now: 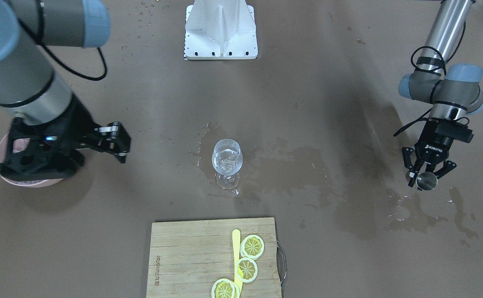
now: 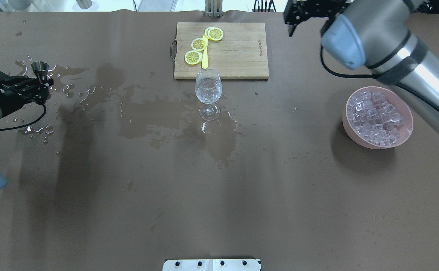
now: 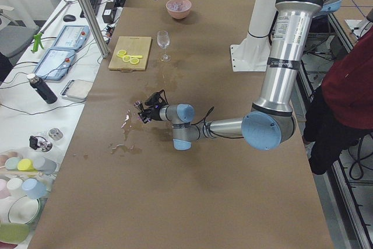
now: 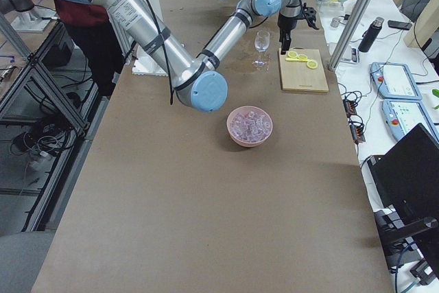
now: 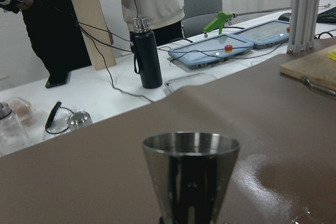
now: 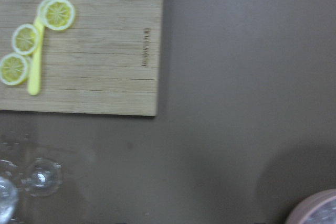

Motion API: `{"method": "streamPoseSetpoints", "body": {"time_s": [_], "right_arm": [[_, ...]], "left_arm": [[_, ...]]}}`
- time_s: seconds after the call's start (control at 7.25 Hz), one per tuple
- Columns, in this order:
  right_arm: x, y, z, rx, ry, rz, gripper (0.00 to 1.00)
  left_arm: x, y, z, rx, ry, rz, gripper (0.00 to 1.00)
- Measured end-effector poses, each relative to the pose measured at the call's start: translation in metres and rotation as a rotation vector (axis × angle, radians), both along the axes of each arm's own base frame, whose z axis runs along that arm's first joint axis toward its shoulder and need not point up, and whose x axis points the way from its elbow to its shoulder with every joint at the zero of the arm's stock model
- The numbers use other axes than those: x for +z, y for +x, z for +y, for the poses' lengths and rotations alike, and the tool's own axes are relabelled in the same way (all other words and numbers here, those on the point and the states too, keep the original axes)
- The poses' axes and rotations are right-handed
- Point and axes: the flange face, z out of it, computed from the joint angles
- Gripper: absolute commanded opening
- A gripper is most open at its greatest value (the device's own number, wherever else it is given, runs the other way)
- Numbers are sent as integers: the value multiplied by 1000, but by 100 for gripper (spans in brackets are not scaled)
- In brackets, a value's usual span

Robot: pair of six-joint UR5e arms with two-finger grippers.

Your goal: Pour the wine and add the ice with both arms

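Note:
A wine glass (image 1: 227, 159) stands mid-table with a little clear wine in its bowl; it also shows in the overhead view (image 2: 208, 90). My left gripper (image 1: 428, 174) is low at the table's left end. It is nearly closed, its fingers gripping a small steel jigger (image 1: 426, 181) that is held above the wet table and shows at the bottom centre of the left wrist view (image 5: 190, 177). My right gripper (image 1: 119, 142) is open and empty, raised beyond the pink bowl (image 2: 358, 140) of ice cubes (image 2: 373, 114).
A wooden cutting board (image 2: 238, 52) with three lemon slices (image 2: 199, 44) and a yellow stick lies just beyond the glass. Water stains (image 2: 159, 113) spread around the glass and jigger. A white bracket (image 1: 220, 41) stands at the robot's side.

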Motion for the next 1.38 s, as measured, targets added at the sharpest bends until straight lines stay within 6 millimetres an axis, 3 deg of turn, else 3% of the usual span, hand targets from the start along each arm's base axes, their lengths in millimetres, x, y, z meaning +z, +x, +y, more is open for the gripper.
{"method": "streamPoseSetpoints", "body": {"time_s": [0.28,0.55,0.69,0.97,1.1,1.38], "right_arm": [[88,95,-19,-38,51,58,100],[180,168,-27,-74,28,96,100],[229,188,-16,-92,-3,105,100],[331,228,33,-74,-82,66,100],[369,248,59,-47,-119,42,100],[405,271,92,-11,-168,24,100]], "left_arm": [[-4,7,-4,6,0,9,0],[-10,9,-6,8,8,19,2],[-14,11,-7,8,14,25,6],[-20,12,-9,8,24,33,13],[-22,13,-10,9,27,37,16],[-29,16,-14,9,36,44,23]]}}
